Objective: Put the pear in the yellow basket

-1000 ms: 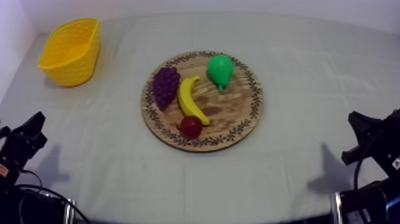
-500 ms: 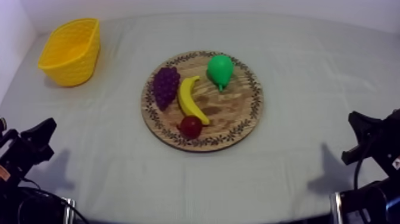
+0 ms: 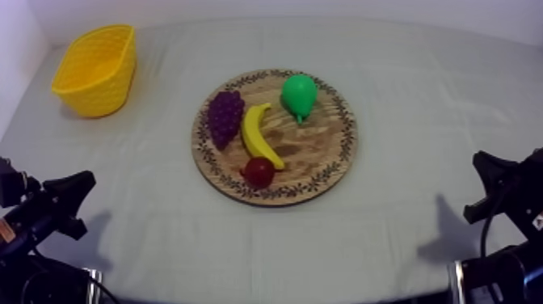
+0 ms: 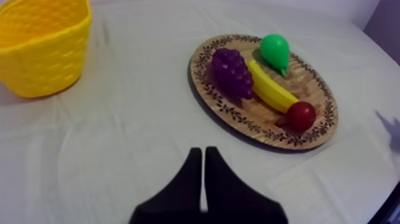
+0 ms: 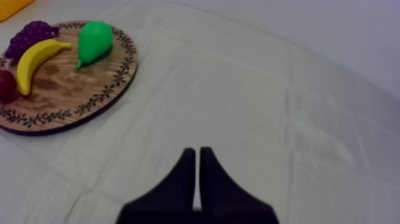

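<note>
The right hand (image 5: 197,154) holds its two black fingers pressed together in a narrow wedge with nothing between them, over the cloth-covered worktop (image 5: 268,101). Ahead of the hand and well off to its left lies the wooden board (image 5: 71,89). The pear (image 5: 94,39) rests on the board's side nearest the hand, narrow end toward the board's middle. Left of it lie the banana (image 5: 33,59) and the grapes (image 5: 30,34), with the small red fruit (image 5: 6,84) beside the banana's near end. An edge of the yellow basket (image 5: 12,5) shows beyond the board.
</note>
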Controlling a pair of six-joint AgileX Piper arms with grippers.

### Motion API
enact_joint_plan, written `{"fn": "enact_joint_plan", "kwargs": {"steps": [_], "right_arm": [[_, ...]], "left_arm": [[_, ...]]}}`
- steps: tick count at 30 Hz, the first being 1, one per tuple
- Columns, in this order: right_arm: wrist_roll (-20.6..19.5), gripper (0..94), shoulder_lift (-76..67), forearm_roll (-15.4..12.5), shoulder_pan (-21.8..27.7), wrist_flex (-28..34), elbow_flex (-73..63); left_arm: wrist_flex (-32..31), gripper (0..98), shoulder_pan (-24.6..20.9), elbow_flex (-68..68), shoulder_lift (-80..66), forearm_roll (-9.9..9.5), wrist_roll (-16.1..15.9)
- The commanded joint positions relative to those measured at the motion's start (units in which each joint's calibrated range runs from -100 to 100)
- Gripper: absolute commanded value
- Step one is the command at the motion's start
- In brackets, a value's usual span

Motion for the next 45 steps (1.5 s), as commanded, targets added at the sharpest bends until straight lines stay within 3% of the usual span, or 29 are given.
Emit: {"fn": "enact_joint_plan", "kwargs": {"steps": [1, 12, 20, 23, 27, 35, 45], "right_arm": [[0.07, 0.4, -0.04, 0.01, 0.0, 0.02, -0.05], [0.06, 0.4, -0.04, 0.01, 0.0, 0.02, -0.05], [0.06, 0.4, -0.04, 0.01, 0.0, 0.02, -0.05], [0.06, 0.4, -0.04, 0.01, 0.0, 0.02, -0.05], [0.06, 0.4, -0.04, 0.01, 0.0, 0.02, -0.05], [0.06, 0.4, -0.04, 0.01, 0.0, 0.02, -0.05], [0.08, 0.4, -0.04, 0.01, 0.0, 0.02, -0.05]], "left_arm": [[-0.21, 0.0, -0.59, -0.32, 4.21, 3.44, -3.82], [1.86, 0.0, -0.8, -10.47, 25.07, 10.01, -9.51], [5.36, 0.0, 0.8, -22.05, 41.84, 10.89, -5.09], [6.99, 0.0, 1.59, -26.43, 47.65, 10.76, -1.96], [9.16, 0.0, 3.4, -33.03, 55.5, 10.57, -0.29], [11.99, 0.0, 9.04, -47.95, 71.86, 5.28, 6.41], [15.45, 0.0, 12.75, -67.45, 87.32, 3.13, 12.83]]}}
